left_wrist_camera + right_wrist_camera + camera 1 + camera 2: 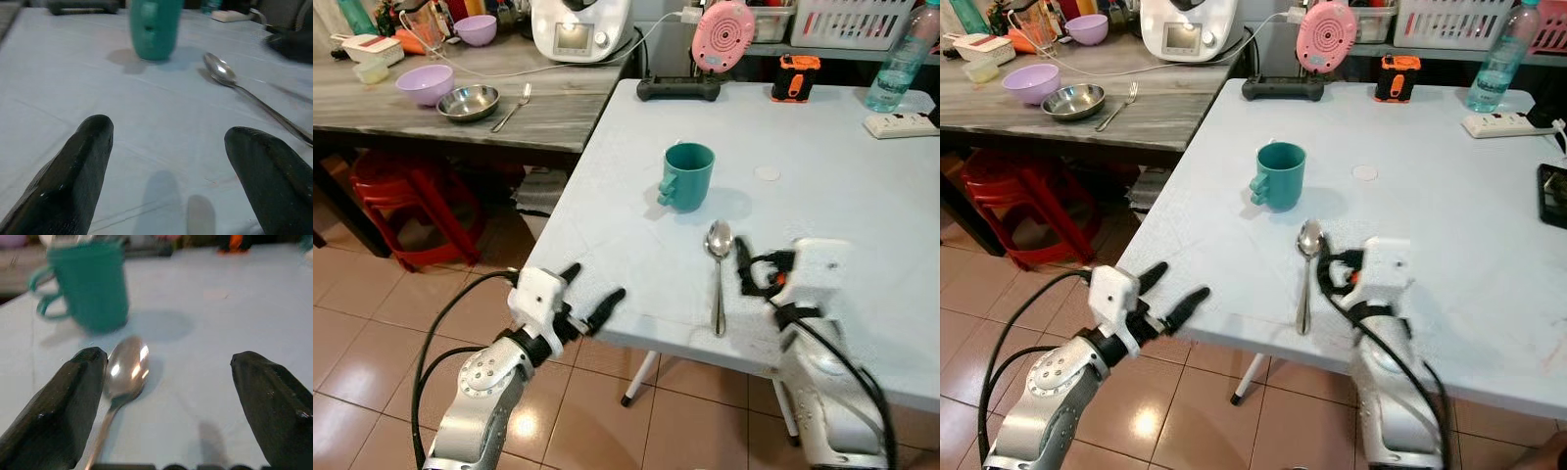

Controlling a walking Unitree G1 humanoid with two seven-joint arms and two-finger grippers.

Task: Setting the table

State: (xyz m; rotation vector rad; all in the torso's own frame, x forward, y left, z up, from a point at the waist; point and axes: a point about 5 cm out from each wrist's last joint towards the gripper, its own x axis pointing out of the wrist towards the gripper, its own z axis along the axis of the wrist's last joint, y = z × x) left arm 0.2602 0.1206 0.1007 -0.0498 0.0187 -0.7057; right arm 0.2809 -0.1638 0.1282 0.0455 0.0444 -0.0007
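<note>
On your far left stands a grey wooden counter (558, 108) carrying a lilac bowl (424, 83), a steel bowl (468, 102) and a fork (513, 107). Your left gripper (585, 296) hovers at the near edge of the pale blue table (842, 186), its fingers (73, 176) spread apart with nothing between them. Further in sits a teal mug (688, 176), upright, handle toward your left. Just nearer you lies a shiny metal spoon (718, 269), bowl end toward the mug, handle pointing at the table edge. Your right gripper (171, 401) hovers just right of the spoon, fingers wide and holding nothing. The right eye view adds a dark phone (1553, 195) at the table's right edge.
</note>
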